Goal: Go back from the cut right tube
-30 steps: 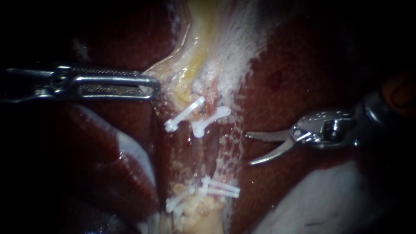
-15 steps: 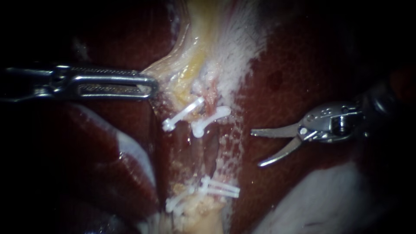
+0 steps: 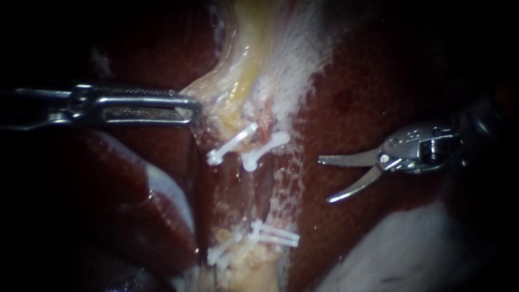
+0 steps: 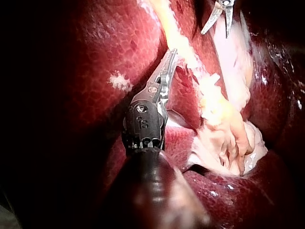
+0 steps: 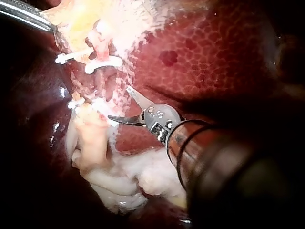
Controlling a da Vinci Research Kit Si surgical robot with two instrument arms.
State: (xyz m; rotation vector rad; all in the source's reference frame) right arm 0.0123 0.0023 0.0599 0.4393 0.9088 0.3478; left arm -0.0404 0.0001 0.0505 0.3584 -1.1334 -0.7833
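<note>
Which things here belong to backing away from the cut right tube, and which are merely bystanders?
In the job: slender silver right instrument, curved blades open; white plastic clips around the cut.
Bystanders: slender silver left instrument, shut on pale yellow tissue; dark red mottled liver.

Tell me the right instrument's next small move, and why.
Probably draw the right instrument back along its shaft. Its blades stand open and empty over the liver, clear of the clips, so nothing holds it there; the left instrument grips the pale tissue.
</note>
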